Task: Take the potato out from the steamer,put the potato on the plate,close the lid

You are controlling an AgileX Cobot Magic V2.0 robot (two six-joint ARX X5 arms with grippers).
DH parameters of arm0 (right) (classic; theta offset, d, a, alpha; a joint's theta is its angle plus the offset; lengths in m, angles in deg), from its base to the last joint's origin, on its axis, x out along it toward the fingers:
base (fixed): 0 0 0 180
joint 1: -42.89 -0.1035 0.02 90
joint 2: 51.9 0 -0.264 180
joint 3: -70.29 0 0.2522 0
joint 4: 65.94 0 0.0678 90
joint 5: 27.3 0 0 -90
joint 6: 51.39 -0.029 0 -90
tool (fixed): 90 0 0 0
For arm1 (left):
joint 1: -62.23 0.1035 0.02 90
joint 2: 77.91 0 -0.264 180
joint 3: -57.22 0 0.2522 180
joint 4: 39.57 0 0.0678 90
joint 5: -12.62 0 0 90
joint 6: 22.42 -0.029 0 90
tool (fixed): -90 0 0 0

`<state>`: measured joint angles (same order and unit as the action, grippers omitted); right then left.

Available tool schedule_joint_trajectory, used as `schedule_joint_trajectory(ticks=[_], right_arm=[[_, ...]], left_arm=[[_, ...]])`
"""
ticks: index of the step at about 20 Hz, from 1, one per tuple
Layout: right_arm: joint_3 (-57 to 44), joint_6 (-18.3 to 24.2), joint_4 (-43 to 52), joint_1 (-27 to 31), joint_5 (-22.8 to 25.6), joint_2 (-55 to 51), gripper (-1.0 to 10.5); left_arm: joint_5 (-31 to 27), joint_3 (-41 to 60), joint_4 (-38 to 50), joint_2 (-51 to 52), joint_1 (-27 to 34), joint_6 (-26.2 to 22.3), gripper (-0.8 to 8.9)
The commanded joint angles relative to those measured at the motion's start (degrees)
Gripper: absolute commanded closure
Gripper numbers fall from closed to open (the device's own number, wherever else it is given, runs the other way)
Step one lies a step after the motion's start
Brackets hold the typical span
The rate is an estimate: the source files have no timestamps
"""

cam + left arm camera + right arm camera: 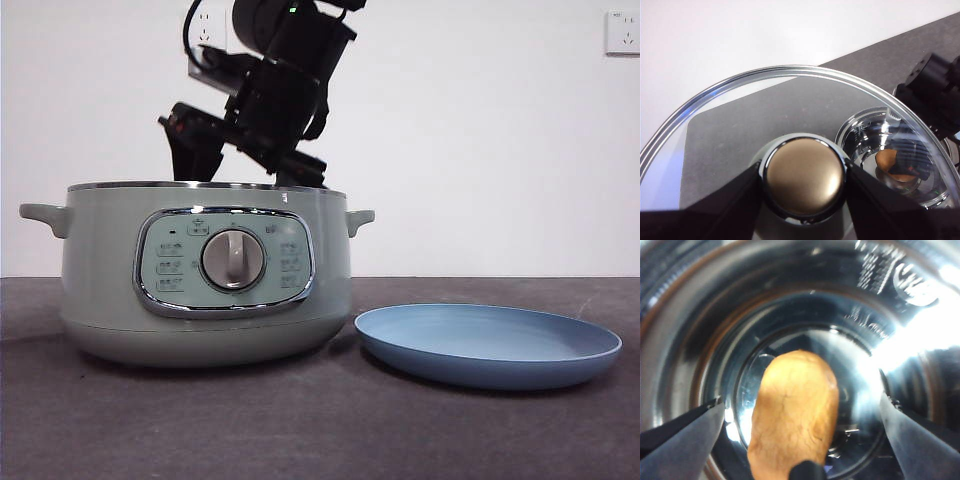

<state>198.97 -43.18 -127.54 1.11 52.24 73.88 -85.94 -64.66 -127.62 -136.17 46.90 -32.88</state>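
Observation:
The sage-green steamer (pixel 100 280) stands at the left with no lid on it. My right gripper (pixel 801 400) has reached down into the pot, jaws open on either side of the orange-brown potato (pixel 795 410) on the shiny bottom, not touching it. In the front view only the right arm (pixel 270 100) shows above the rim. My left gripper (pixel 802 181) is shut on the round knob (pixel 802 175) of the glass lid (pixel 740 115) and holds it up in the air. Through the glass I see the pot (pixel 865 130) and the potato (pixel 892 162). The light-blue plate (pixel 490 345) lies empty to the right of the steamer.
A dark grey cloth (pixel 300 430) covers the table, with a white wall behind. The right arm (pixel 935 85) also shows in the left wrist view over the pot. The lid and left arm are out of the front view.

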Motion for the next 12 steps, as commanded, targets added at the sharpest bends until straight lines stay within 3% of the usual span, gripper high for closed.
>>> schedule_joint_trajectory(ticks=[1,5,6,8,9,12], right_arm=[[0.2,0.5,-0.7,-0.3,0.1,2.2,3.6],[0.2,1.4,-0.9,-1.8,0.5,2.5,5.0],[0.2,2.1,-0.9,-2.1,0.7,2.5,5.9],[0.2,4.5,-0.8,-3.4,4.5,2.5,9.1],[0.2,5.4,-0.6,-3.9,5.7,2.5,9.6],[3.1,5.4,-5.1,-4.3,9.2,2.2,9.6]], left_arm=[[-0.2,-0.9,2.7,0.4,0.1,-0.5,8.22],[-0.2,-0.9,2.6,-0.6,0.1,-0.5,8.22],[-0.1,-0.9,2.6,-0.8,0.1,-0.5,8.22],[0.1,-0.9,2.6,-1.2,0.1,-0.4,8.22],[0.1,-0.9,2.7,-1.3,0.1,-0.3,8.22],[0.1,-0.9,2.7,-2.0,0.1,-0.3,8.22]])
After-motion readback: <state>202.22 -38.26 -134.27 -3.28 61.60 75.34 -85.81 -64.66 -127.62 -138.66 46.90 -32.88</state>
